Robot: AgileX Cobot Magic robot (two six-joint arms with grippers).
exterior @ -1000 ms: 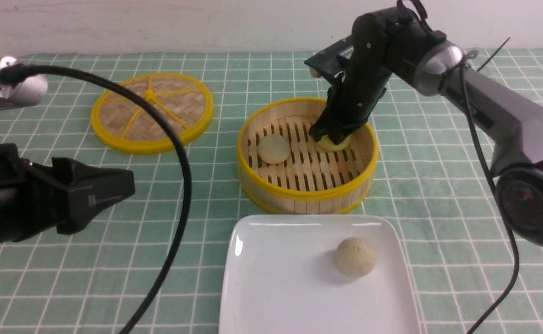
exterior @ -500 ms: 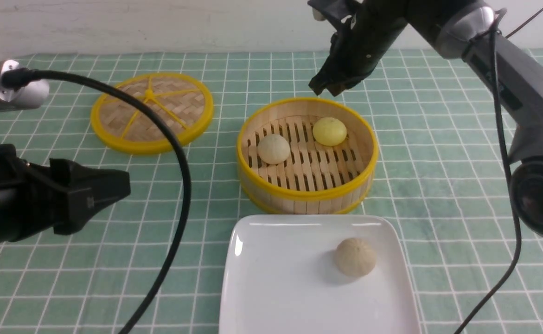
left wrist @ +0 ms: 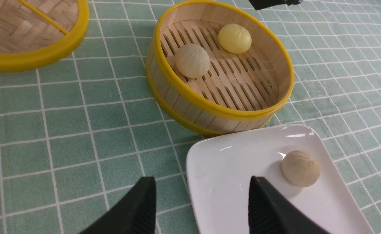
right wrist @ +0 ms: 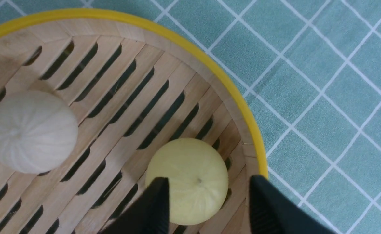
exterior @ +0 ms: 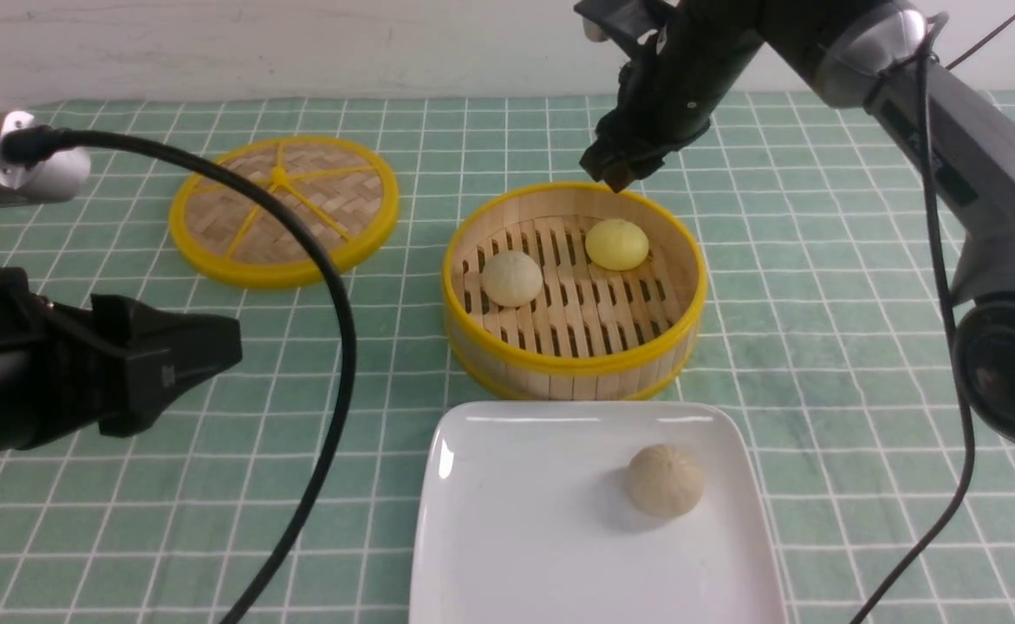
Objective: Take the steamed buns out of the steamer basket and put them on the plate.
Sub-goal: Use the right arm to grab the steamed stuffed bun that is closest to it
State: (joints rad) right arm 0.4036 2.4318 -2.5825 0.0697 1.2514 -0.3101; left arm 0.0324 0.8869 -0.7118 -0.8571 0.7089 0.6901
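The steamer basket [exterior: 573, 364] stands mid-table and holds two steamed buns: a yellow one [exterior: 616, 243] at its back right and a pale one [exterior: 511, 277] to the left. A third, pale bun [exterior: 665, 479] lies on the white plate [exterior: 524, 520] in front of the basket. My right gripper [exterior: 615, 171] hovers above the basket's back rim. In the right wrist view it [right wrist: 210, 182] is open over the yellow bun [right wrist: 190, 172], holding nothing. My left gripper [exterior: 234, 342] hangs open at the left, and its wrist view shows its jaws [left wrist: 201, 185] empty near the plate's corner [left wrist: 229, 182].
The flat woven basket lid [exterior: 283, 208] with a yellow rim lies at the back left. A thick black cable [exterior: 342, 347] arcs from the left arm down to the front edge. A green checked cloth covers the table, and a white wall runs behind.
My right gripper, shut down at the yellow bun a second ago, rose out of the basket without it and has opened. The bun stays in the basket. The left arm barely moved.
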